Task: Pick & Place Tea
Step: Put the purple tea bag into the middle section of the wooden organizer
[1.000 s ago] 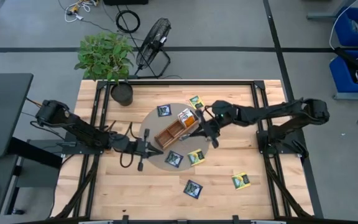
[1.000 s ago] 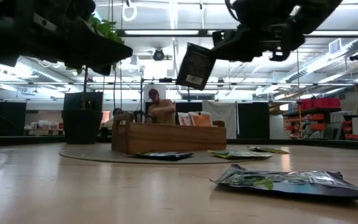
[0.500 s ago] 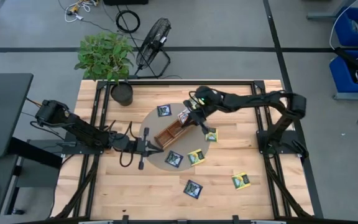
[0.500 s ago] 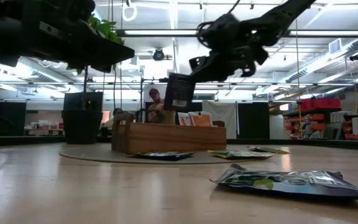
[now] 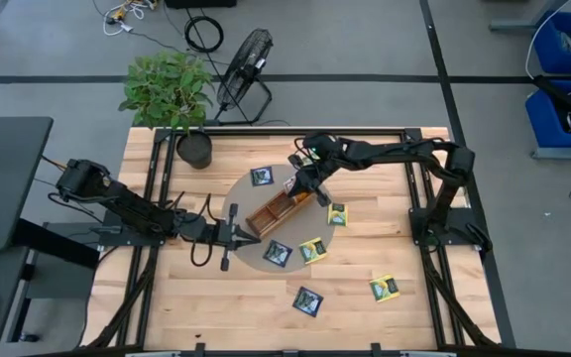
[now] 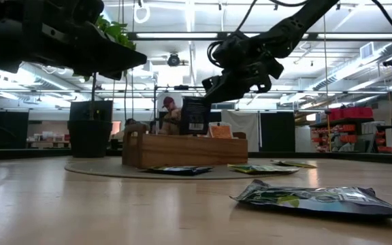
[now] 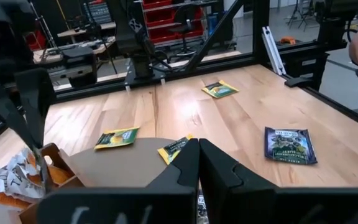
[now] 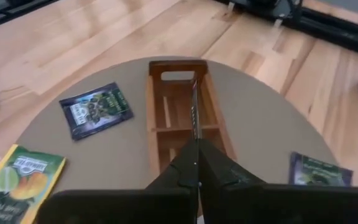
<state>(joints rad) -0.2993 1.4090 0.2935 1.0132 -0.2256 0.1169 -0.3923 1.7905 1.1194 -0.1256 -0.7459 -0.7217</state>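
Right wrist view looked down on the wooden tray (image 8: 182,109), where the right gripper (image 8: 197,163) was closed on a dark tea packet (image 8: 195,115), held edge-on, probably so it could slip into a compartment. Other packets (image 5: 308,300) lay scattered on the table (image 5: 365,317). The left gripper (image 5: 232,238) waited beside the round mat (image 5: 238,198), shut and empty. Which compartment was below the packet was hard to tell.

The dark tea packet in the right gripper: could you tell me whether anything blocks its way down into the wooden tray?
Nothing visible does. The right gripper holds the dark tea packet edge-down above an empty compartment of the wooden tray.
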